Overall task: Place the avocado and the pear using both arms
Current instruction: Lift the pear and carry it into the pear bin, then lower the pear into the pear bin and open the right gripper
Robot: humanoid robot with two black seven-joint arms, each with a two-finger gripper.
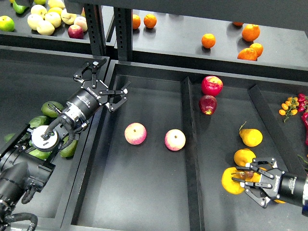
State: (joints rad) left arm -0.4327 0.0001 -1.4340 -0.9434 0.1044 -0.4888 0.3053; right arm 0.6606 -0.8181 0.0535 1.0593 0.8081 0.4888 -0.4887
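Pear, unreadable white lettering, left arm

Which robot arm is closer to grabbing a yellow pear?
The right one. The right gripper is down among the yellow pears in the right compartment. The left gripper hangs open far away, above the divider beside the avocados.

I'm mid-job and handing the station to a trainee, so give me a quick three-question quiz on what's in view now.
1. True or false: the left gripper has its fingers closed around a fruit.
2. How many pink-yellow apples lie in the middle tray?
3. The right gripper sits among which fruit? A) oranges B) pears C) red apples

Key: 1 false, its fingers are spread and empty; 2 two; 3 B.
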